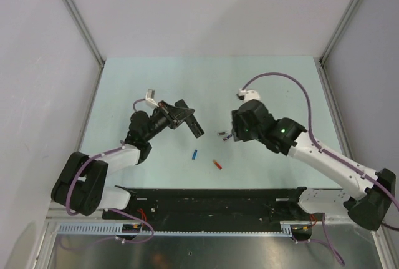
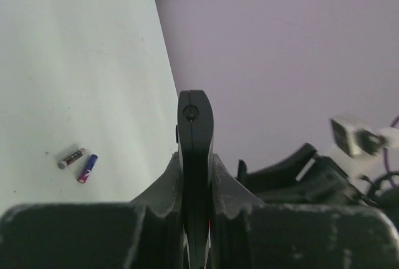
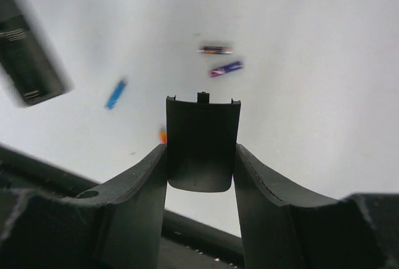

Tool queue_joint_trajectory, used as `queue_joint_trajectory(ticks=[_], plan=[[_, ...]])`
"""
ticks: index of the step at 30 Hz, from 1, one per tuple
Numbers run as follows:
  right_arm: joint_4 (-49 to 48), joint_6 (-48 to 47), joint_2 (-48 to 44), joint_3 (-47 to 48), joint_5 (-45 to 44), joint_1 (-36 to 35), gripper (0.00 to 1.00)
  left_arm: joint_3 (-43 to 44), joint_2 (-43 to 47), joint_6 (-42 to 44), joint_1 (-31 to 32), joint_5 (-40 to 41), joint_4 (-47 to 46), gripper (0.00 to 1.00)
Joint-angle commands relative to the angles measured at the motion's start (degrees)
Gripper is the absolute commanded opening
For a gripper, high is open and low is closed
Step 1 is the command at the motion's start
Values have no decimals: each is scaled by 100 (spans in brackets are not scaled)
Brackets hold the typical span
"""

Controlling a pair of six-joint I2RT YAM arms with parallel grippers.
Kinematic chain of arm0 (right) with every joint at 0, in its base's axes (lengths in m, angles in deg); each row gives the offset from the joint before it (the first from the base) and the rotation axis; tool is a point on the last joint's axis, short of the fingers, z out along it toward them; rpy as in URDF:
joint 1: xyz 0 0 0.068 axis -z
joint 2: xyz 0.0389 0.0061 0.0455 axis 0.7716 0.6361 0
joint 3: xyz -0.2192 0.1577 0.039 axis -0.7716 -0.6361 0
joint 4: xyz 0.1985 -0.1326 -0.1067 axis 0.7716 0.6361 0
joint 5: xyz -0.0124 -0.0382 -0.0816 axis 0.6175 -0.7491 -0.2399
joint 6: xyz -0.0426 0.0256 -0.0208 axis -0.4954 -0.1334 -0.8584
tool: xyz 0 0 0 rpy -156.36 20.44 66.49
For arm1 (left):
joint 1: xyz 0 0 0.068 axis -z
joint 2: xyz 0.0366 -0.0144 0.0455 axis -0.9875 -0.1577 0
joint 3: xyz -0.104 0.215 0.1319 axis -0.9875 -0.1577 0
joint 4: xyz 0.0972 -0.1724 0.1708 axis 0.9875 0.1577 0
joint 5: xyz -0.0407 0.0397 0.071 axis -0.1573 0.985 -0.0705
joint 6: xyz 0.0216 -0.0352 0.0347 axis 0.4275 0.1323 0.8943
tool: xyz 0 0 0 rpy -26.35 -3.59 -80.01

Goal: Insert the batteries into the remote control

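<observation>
The left pincer [image 2: 195, 178] is pressed tight on the remote control [image 2: 195, 125], gripping it edge-on, apparently lifted off the pale bench [image 1: 149, 82]. The right pincer [image 3: 199, 153] pinches a black battery cover [image 3: 202, 116] by its two long edges. A blue battery [image 1: 194, 154] and a red-orange battery [image 1: 217, 164] lie near each other on the bench between the arms. A silvery battery [image 2: 72, 157] and a dark blue battery [image 2: 87, 168] lie just beside each other.

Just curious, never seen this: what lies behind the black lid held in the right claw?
A red-orange battery peeks out at the left edge of the lid, partly covered; the table straight behind it is hidden.
</observation>
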State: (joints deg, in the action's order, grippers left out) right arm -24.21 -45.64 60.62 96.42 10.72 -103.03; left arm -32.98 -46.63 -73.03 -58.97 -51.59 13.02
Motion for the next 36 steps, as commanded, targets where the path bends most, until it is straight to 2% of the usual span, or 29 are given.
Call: queue_joint_trajectory(ticks=[1, 5, 11, 22, 31, 36], plan=[[-238, -133, -92, -732, 297, 884, 48, -150, 364, -120, -192, -343, -163, 0], [-739, -150, 355, -1084, 376, 1472, 48, -220, 505, -296, -183, -957, -163, 0], [-1091, -361, 1217, -1216, 403, 1992, 49, -676, 988, -358, -148, -1617, -163, 0], [-1496, -511, 2377, -1199, 543, 2423, 51, -1363, 1595, -182, 90, -1812, -163, 0], [-1487, -467, 2501, -1199, 508, 2529, 63, -1644, 1929, -156, 90, -1496, -163, 0], [-1399, -309, 2089, -1199, 281, 2354, 70, -1609, 2052, -60, 90, -1583, -163, 0]])
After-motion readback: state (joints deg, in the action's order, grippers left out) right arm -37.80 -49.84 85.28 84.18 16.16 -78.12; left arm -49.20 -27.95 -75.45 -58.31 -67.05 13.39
